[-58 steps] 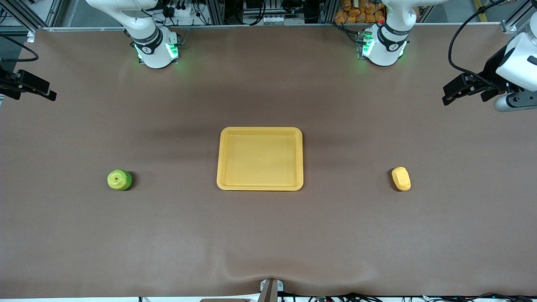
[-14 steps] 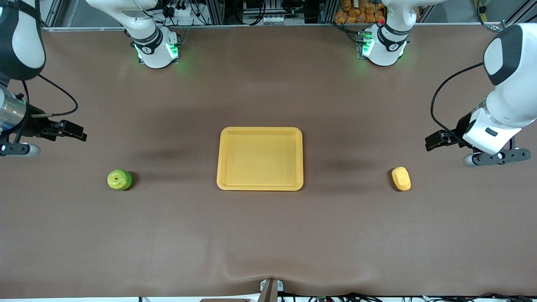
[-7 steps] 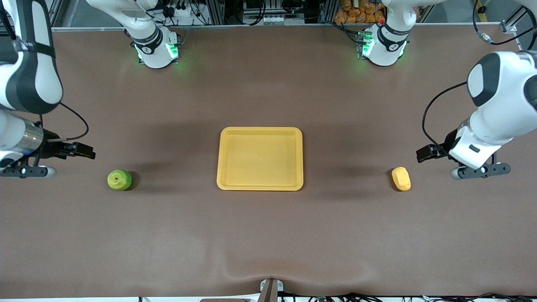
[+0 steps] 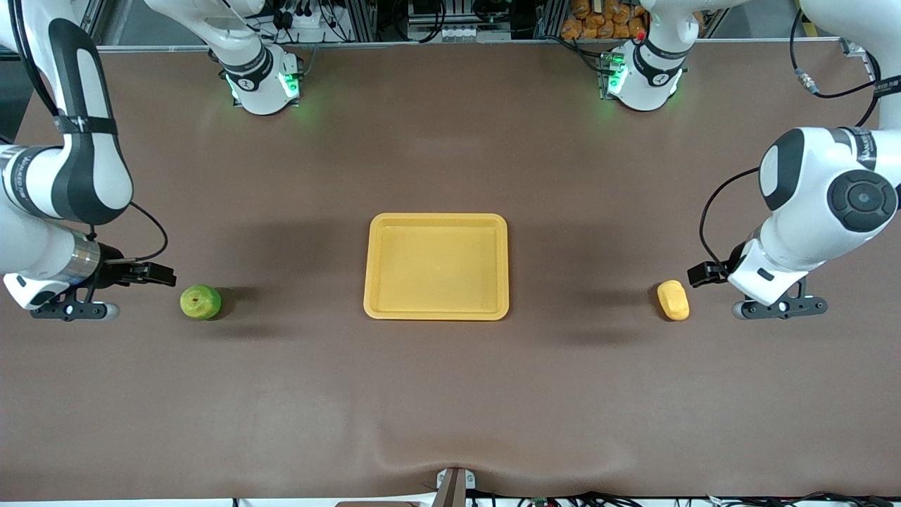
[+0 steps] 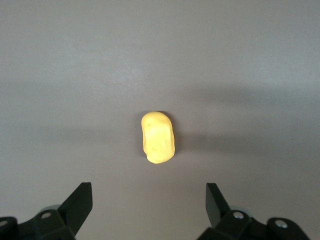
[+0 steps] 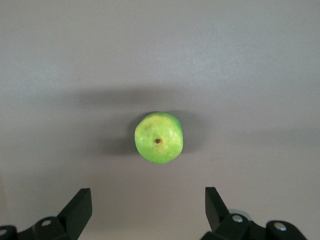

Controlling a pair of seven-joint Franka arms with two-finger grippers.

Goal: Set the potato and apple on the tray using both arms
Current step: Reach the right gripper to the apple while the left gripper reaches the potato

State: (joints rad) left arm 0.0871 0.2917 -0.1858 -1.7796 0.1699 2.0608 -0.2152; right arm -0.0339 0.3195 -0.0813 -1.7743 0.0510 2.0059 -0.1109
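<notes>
Approach step: left claw [image 5: 147,210] wide, up beside potato [image 4: 673,300]; right claw [image 6: 147,210] wide, up beside apple [image 4: 200,301]. Both on bench [image 4: 450,394], well apart from tray [image 4: 436,313] between. Next: centre over each, descend, close.

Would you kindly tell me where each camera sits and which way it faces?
Front view: high across the table, facing both arms' bases; shows tray, apple, potato.
Left wrist view: looks down past the open left gripper at the potato.
Right wrist view: looks down past the open right gripper at the apple.
</notes>
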